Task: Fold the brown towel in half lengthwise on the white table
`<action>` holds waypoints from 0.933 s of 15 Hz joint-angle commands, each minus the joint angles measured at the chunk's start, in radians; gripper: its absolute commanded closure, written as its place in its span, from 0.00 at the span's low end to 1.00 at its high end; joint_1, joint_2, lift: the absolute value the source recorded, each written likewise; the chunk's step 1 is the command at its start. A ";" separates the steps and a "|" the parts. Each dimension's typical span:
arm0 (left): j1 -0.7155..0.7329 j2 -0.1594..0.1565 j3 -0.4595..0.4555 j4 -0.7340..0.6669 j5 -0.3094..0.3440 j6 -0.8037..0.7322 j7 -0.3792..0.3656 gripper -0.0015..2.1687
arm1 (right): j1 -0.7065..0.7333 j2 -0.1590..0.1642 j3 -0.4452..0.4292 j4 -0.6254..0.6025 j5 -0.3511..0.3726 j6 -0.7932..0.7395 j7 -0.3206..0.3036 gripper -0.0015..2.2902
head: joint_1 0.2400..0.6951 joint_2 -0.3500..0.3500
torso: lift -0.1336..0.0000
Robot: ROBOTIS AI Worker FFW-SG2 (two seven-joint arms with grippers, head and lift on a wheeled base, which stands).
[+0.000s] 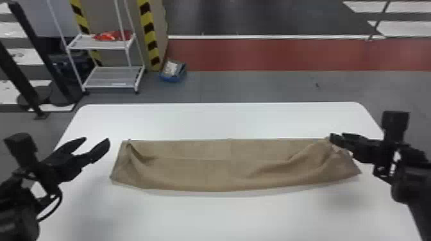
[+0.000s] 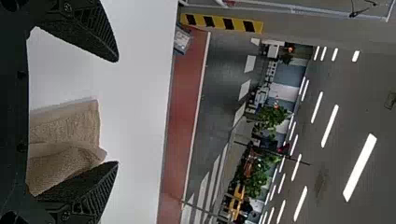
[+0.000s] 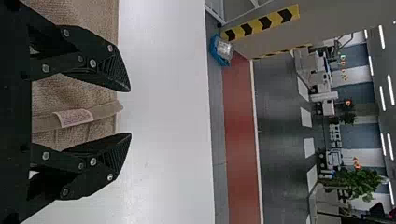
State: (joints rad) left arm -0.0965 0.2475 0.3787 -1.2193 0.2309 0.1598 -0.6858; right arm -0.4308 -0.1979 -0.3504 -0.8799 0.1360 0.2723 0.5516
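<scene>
Brown towel (image 1: 208,174) across tabletop (image 1: 224,218) | left claw (image 1: 97,139) apart, beside one end; right claw (image 3: 130,112) apart, at the other | we judge it light, limp, grippy; we would pinch the far hem (image 1: 192,142) near its corners

Had grey floor (image 1: 256,86) in front, crossed by a broad red band (image 1: 256,54) with a white line (image 1: 256,37) along its far edge, then darker flooring (image 1: 256,17) beyond. Held, toward the left, a white shelf rack (image 1: 112,78) with a red packet (image 1: 112,35) on its upper tier, near a pillar (image 1: 131,56) edged in yellow-and-black stripes (image 1: 148,32). Kept a blue bin (image 1: 173,78) by the pillar's foot and dark posts (image 1: 40,53) farther left. Opened, in the left wrist view, onto leafy plants (image 2: 257,177) and a grey ceiling (image 2: 359,88) with bright strip lights (image 2: 359,167). Showed, in the right wrist view, a distant wall (image 3: 357,74) in blue-grey and white sections.
</scene>
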 commanded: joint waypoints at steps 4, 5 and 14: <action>-0.017 0.004 -0.040 0.018 -0.009 -0.019 0.009 0.05 | 0.000 0.000 0.002 0.041 0.027 -0.037 -0.007 0.28 | 1.00 0.50 | 0.58; -0.022 0.006 -0.049 0.023 -0.012 -0.019 0.012 0.05 | 0.000 -0.002 0.002 0.042 0.031 -0.040 -0.007 0.28 | 1.00 0.50 | 0.58; -0.029 0.007 -0.077 0.030 -0.019 -0.019 0.023 0.05 | 0.000 -0.002 0.002 0.062 0.053 -0.031 -0.007 0.41 | 1.00 0.48 | 0.58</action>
State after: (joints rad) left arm -0.1255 0.2546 0.3029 -1.1891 0.2117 0.1402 -0.6617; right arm -0.4311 -0.1997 -0.3483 -0.8164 0.1884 0.2366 0.5445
